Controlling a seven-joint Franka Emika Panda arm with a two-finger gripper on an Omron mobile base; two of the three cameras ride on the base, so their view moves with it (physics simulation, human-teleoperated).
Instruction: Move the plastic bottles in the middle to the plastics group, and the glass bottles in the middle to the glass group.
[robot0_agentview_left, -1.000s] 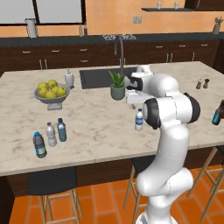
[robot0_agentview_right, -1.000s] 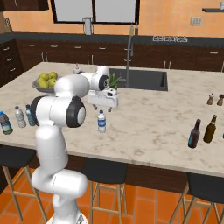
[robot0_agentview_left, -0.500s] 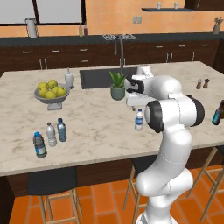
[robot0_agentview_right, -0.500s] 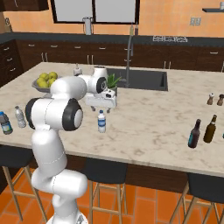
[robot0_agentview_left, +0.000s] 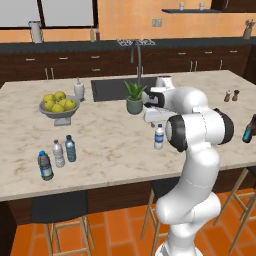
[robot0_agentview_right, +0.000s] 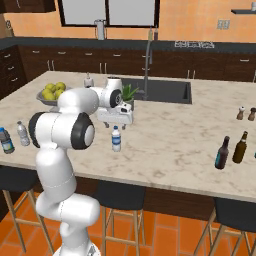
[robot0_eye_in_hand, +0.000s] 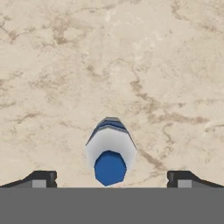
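Gripper (robot0_eye_in_hand: 109, 179) jaws wide apart, empty, pointing straight down above marble island counter (robot0_agentview_left: 110, 145). Blue-capped clear plastic bottle (robot0_eye_in_hand: 110, 151) directly beneath, centred between fingertips (robot0_eye_in_hand: 41, 178), upright, long axis in line with approach. Stands mid-counter, in front of potted plant (robot0_agentview_left: 134, 97). Plastics group (robot0_agentview_left: 55, 157) well apart, toward counter's left end.

A pale marble counter (robot0_agentview_left: 115, 145) forms an island with a dark sink (robot0_agentview_right: 170, 91) and tall faucet (robot0_agentview_left: 138, 60). Dark wood cabinets (robot0_agentview_left: 60, 70) line orange walls (robot0_agentview_left: 125, 15) under a window (robot0_agentview_right: 107, 11). Stools (robot0_agentview_right: 120, 200) stand on the orange tile floor (robot0_agentview_left: 115, 235).
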